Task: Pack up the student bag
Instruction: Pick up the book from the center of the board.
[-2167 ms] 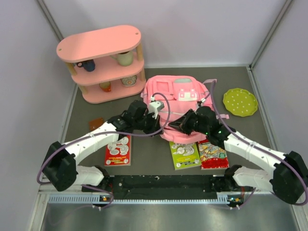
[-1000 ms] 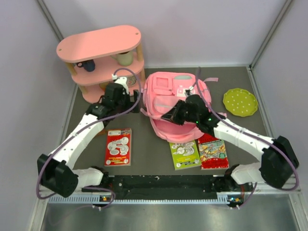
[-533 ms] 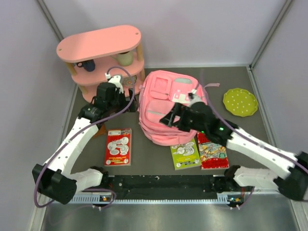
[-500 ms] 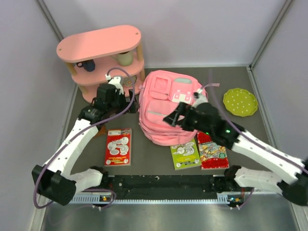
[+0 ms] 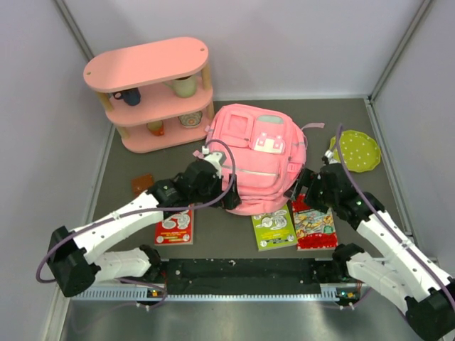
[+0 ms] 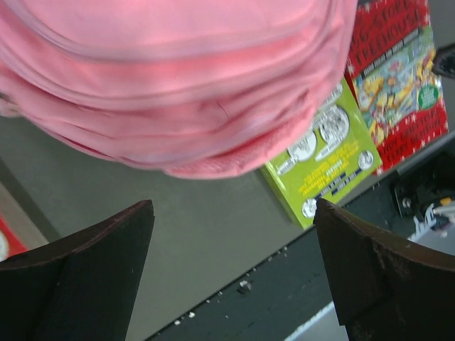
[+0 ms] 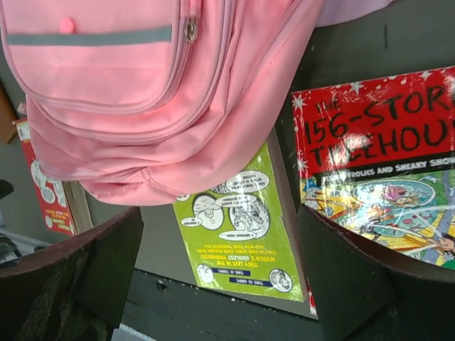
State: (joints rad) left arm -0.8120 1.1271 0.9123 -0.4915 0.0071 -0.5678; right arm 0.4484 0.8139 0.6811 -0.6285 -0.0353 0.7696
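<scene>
Grey worktop [image 5: 213, 238] covers the floor of a pale-walled booth, and the two arms reach in from its near edge. The student bag [image 5: 259, 170] lies at the centre, toward the back. It is a soft pink backpack resting with its front pockets up and its white-and-pink patch [image 5: 271, 143] showing. A thin pink strap [image 5: 313, 126] trails off its right side, toward a green dotted plate [image 5: 355, 150] that lies near the right wall.

A pink oval shelf [image 5: 146, 64] of three tiers stands in the back left corner, just beside the bag. A dark blue mug [image 5: 129, 96] and a pale cup [image 5: 185, 86] sit on its middle tier. The two pieces on the lowest tier are too small to name.

Three books lie flat toward the front. A red book [image 5: 174, 222] is at the left, and a green book [image 5: 274, 229] lies right at the bag's near edge. A red storybook [image 5: 313, 226] lies just beside the green one on the right. A small brown thing [image 5: 142, 185] lies near the left wall.

The left tool [image 5: 230, 200] hovers at the bag's near left corner. In the left wrist view its dark fingers [image 6: 85, 273] stand wide apart with nothing between them, and the bag's rounded edge is just beyond them. The right tool [image 5: 297, 192] is at the bag's near right edge, over the far end of the storybook. Its fingers [image 7: 359, 280] are also spread wide and empty, framing the green book and the bag's zipped side.
</scene>
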